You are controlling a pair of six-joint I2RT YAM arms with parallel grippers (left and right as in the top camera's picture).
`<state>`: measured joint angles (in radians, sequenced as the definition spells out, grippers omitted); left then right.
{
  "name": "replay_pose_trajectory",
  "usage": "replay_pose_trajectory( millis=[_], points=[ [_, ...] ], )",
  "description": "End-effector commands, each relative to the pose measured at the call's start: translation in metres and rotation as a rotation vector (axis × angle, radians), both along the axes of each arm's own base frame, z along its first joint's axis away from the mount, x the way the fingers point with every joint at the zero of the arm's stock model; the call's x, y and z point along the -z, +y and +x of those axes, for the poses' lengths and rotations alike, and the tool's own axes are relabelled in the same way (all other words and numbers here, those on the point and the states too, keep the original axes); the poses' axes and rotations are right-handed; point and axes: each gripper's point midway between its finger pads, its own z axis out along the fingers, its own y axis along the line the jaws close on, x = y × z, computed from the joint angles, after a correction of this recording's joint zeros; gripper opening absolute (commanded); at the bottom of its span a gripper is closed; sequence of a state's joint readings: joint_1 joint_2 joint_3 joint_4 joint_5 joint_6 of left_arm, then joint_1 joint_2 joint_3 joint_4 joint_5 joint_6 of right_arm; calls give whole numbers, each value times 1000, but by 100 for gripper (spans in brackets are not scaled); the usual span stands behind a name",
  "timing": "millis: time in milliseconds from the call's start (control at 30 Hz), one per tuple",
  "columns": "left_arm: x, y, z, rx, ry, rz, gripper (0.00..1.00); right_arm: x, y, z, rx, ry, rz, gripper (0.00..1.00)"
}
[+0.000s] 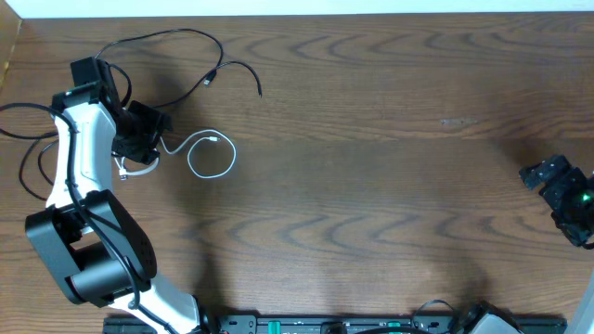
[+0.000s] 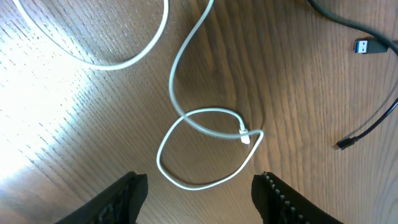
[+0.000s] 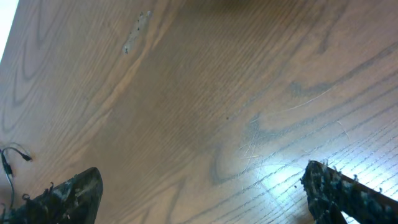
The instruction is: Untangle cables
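The white cable [image 1: 232,156] lies in loose loops on the wooden table, left of centre. In the left wrist view its loop [image 2: 205,149] crosses itself just ahead of the fingers, with the small plug [image 2: 244,135] on the loop. One thin black cable lies further back, apart from the white one. Its plug ends, a USB plug [image 2: 370,46] and a small plug [image 2: 342,144], show at the right. My left gripper [image 1: 148,148] [image 2: 199,202] is open and empty, just short of the white loop. My right gripper [image 1: 548,174] [image 3: 205,196] is open and empty at the far right, over bare table.
Thicker black robot cables [image 1: 28,148] trail beside the left arm at the table's left edge. A rail [image 1: 325,325] runs along the front edge. A black cable tip [image 3: 9,162] shows at the left of the right wrist view.
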<state>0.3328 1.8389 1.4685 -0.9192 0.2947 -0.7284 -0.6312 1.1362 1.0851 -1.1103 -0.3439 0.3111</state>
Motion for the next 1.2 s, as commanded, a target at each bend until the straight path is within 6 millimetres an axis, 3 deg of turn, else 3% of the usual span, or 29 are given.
replay_pose_trajectory(
  millis=[0,200,367,467,600,733,933,1167],
  points=[
    [-1,0,1,14,-2,-6,61,-1,-1,-1,16,-5,7,99],
    [-18,-10,12,149,-106,-22,61,-1,-1,-1,16,-5,7,99],
    [-27,-29,5,428,-133,36,61,-1,-1,-1,16,-5,7,99],
    [-12,-41,-9,543,-21,124,61,-1,-1,-1,16,-5,7,99],
    [6,-76,-18,666,53,184,61,-1,-1,-1,16,-5,7,99],
    [21,-90,-25,739,106,255,61,-1,-1,-1,16,-5,7,99],
    [47,-91,-29,800,172,342,61,-1,-1,-1,16,-5,7,99],
    [77,-123,-30,1020,174,318,61,-1,-1,-1,16,-5,7,99]
  ],
)
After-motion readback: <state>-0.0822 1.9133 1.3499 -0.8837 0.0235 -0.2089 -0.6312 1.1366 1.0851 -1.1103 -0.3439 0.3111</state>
